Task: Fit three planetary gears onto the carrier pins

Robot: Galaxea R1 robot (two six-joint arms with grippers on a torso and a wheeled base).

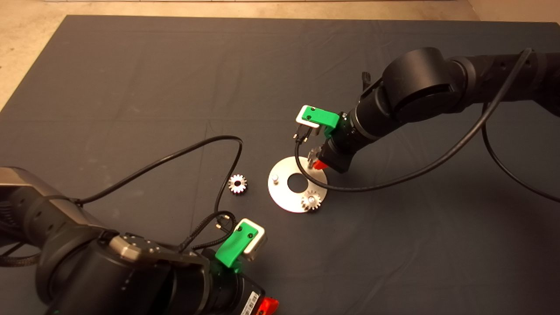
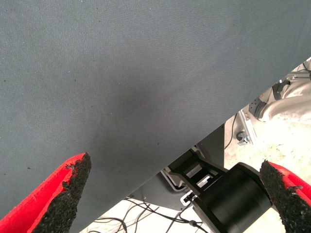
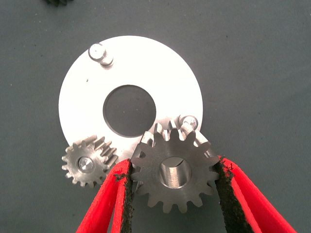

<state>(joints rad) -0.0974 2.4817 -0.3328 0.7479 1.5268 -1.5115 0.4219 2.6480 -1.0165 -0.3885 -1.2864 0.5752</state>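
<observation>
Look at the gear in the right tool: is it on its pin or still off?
Off. The held gear sits between the right tool fingers, its bore empty, with the bare pin just beyond its teeth.

Nothing here can be read; the only print is a white barcode label (image 1: 250,302) on the left arm's wrist (image 1: 227,293) at the head view's lower edge; its bars and characters are too small to make out.
</observation>
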